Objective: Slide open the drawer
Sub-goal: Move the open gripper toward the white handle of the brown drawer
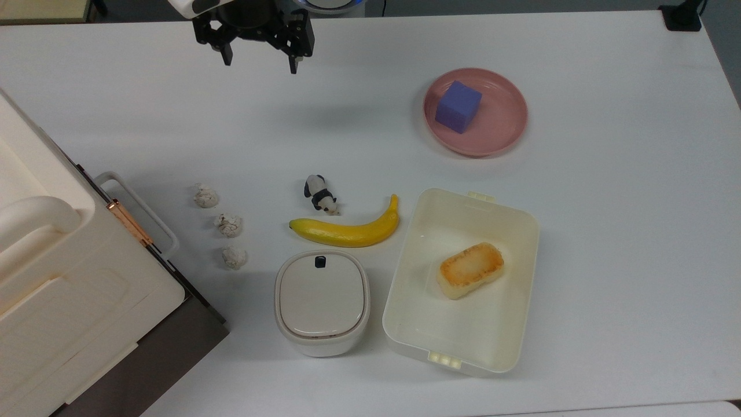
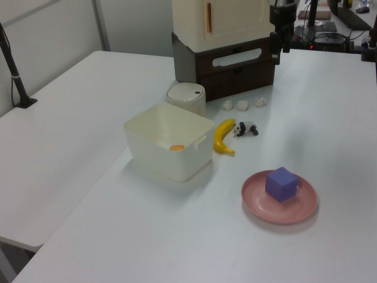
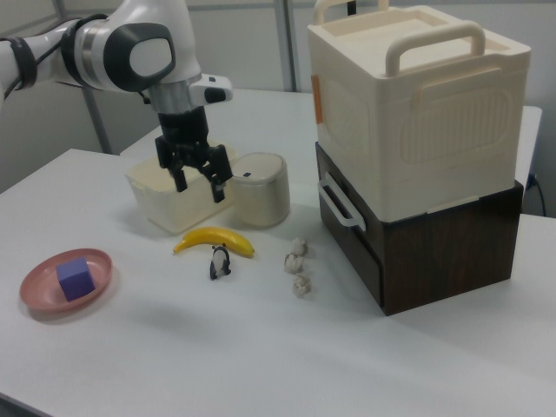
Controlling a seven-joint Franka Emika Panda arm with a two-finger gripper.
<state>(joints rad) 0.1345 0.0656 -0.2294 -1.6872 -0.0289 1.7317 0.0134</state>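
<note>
The drawer (image 3: 349, 233) is the dark brown front panel under the cream cabinet body (image 3: 417, 104), and it sits flush and closed. Its white loop handle (image 1: 139, 211) sticks out toward the table; the handle (image 2: 236, 57) also faces the left view. My gripper (image 1: 257, 63) hangs open and empty above the table's far edge in the top view, well apart from the handle. In the right view the gripper (image 3: 201, 189) hovers in front of the cream tub, left of the drawer. The gripper (image 2: 277, 50) stands by the drawer's right corner in the left view.
Three crumpled white lumps (image 1: 229, 225) lie just in front of the handle. Past them are a panda figure (image 1: 320, 195), a banana (image 1: 347, 230), a lidded cream pot (image 1: 322, 301), a cream tub (image 1: 524, 231) holding bread, and a pink plate (image 1: 503, 133) with a purple cube (image 1: 458, 106).
</note>
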